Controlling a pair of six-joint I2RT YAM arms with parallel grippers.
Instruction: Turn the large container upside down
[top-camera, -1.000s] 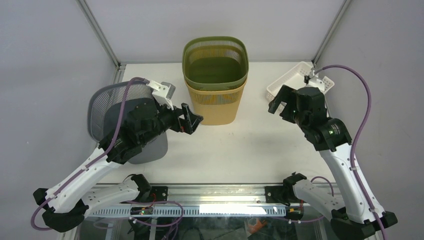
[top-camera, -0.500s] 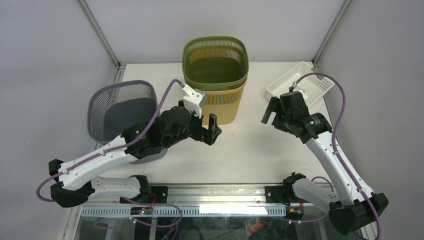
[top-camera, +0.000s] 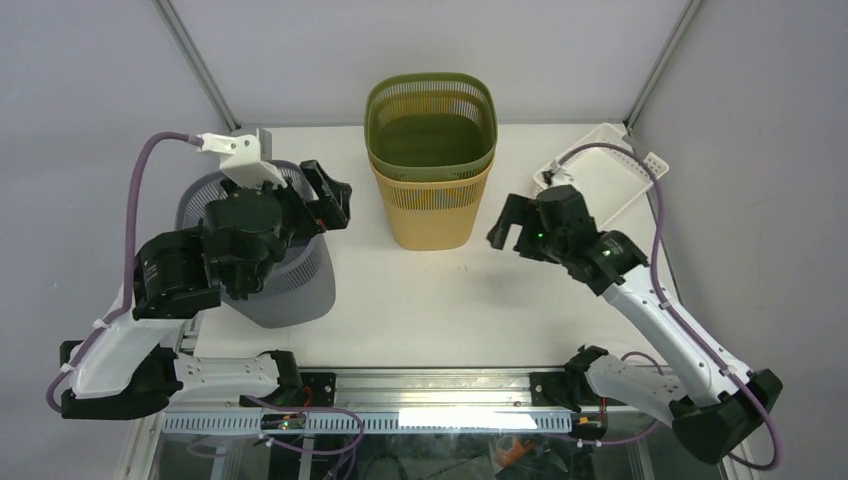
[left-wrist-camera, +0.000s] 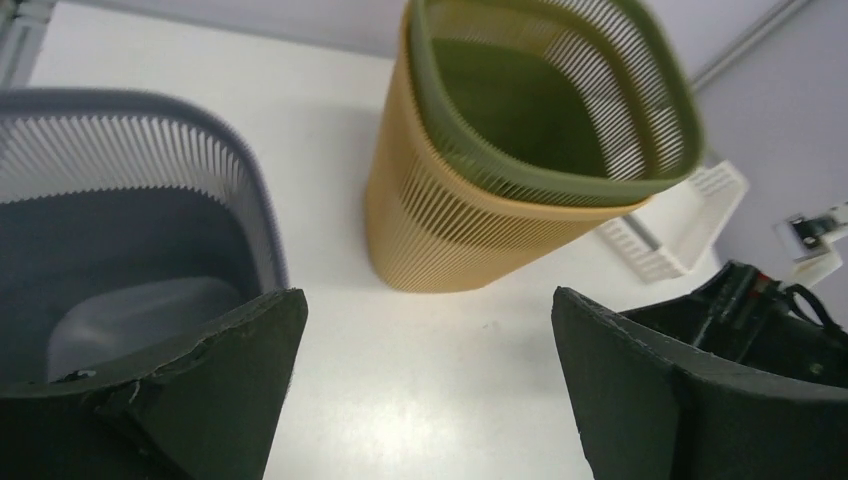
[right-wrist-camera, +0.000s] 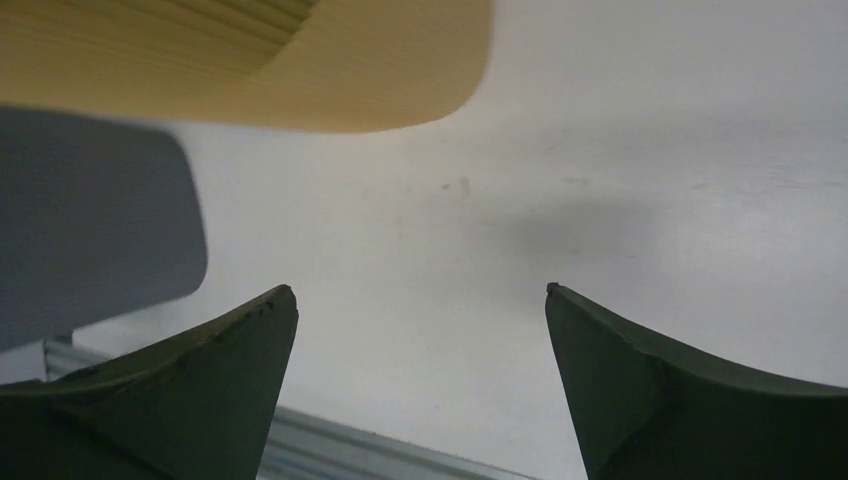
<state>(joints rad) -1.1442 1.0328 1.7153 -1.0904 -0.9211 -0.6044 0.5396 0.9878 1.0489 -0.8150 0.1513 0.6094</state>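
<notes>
Now the left gripper (top-camera: 328, 195) hangs wide open over the edge of the grey plastic mesh basket (top-camera: 290, 290). The right gripper (top-camera: 512, 232) is open too, near the yellow plastic basket (top-camera: 430, 215).

White table (top-camera: 520, 310), matte top. Plain grey walls (top-camera: 80, 100) on three sides. Metal posts (top-camera: 197, 65) rise at both far corners. Aluminium rail (top-camera: 430, 385) runs along near edge.

A robotics lab test cell; a bare white table (top-camera: 500, 300) stands boxed in by plain grey panels (top-camera: 80, 100) on slanting aluminium posts (top-camera: 200, 68); an extruded metal rail (top-camera: 440, 385) runs along the near edge.
</notes>
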